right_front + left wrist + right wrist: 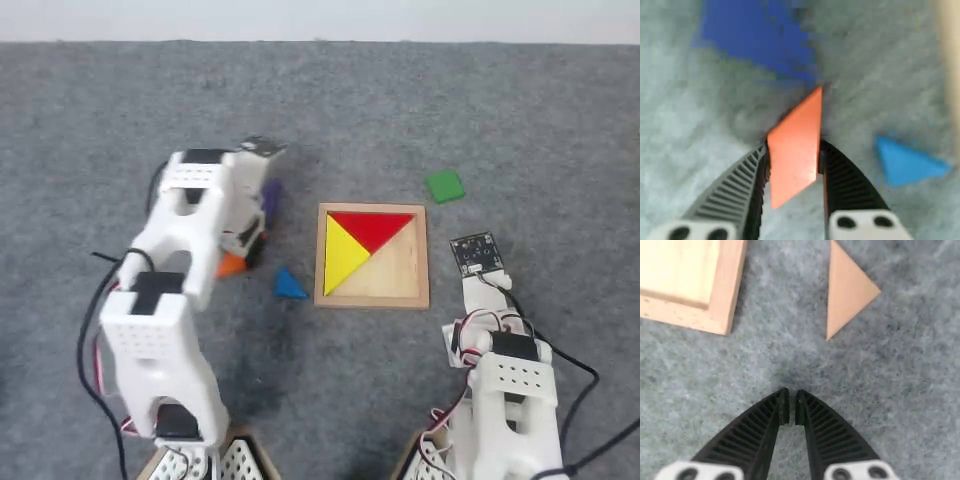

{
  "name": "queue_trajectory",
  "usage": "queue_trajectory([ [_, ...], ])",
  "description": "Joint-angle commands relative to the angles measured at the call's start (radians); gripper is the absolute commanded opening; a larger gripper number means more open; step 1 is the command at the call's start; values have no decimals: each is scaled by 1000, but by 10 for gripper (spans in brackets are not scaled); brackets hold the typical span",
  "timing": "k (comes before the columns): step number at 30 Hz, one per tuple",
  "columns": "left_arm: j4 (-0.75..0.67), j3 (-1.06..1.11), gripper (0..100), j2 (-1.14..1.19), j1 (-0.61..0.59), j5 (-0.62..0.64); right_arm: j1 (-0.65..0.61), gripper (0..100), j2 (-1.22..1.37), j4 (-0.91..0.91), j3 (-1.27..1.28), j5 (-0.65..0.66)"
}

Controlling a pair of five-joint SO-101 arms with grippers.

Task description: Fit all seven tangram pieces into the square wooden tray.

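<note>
The left hand [793, 150] is clamped on the orange piece [796, 167]. The piece is a slanted four-sided tile set between the two ribbed fingers [847, 175], with its upper corner poking out past the fingertips. In the high view it peeks out from under the left arm [170, 260], above the grey bench [500, 110] and left of the small blue triangle [289, 286], which lies flat between the arm and the tray [423, 262]. A purple piece [270, 197] sits by the far side of that arm, partly covered by it. The blurred dark blue shape beyond the orange piece in the left wrist view is probably this same tile.

The tray stands mid-bench. The red triangle [372, 226] fills its far side and the yellow triangle [342, 255] its left side, and the two meet along a diagonal. The rest of the tray floor is bare wood. The green square [444, 186] lies on the bench beyond the tray's far right corner, apart from it.

The right hand [789, 407] has its fingers drawn together with barely a slit between them and grips nothing. It hangs over grey felt near a tray corner. A tan triangle [847, 290] lies flat near the tray's edge, not touching it.
</note>
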Motion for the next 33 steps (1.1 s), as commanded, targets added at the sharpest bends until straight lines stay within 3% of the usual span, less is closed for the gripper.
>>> queue_trajectory([
  [1,63,4,51,-107,-120,-66,5,41,-24,-25,-6,-3],
  [6,89,193,51,-399,-137,-130,5,41,-24,-36,-5,-3],
  [11,31,440,53,-612,-44,-146,5,41,-24,-36,-5,-3],
  [14,-54,535,79,-621,11,-146,5,41,-24,-33,-5,-3],
  [19,-146,582,231,-632,21,-92,5,41,-24,-31,-5,-3],
  [27,-106,579,209,-729,34,-89,5,41,-24,-31,-5,-3],
  [33,-124,691,209,-747,141,-89,5,41,-24,-33,-5,-3],
])
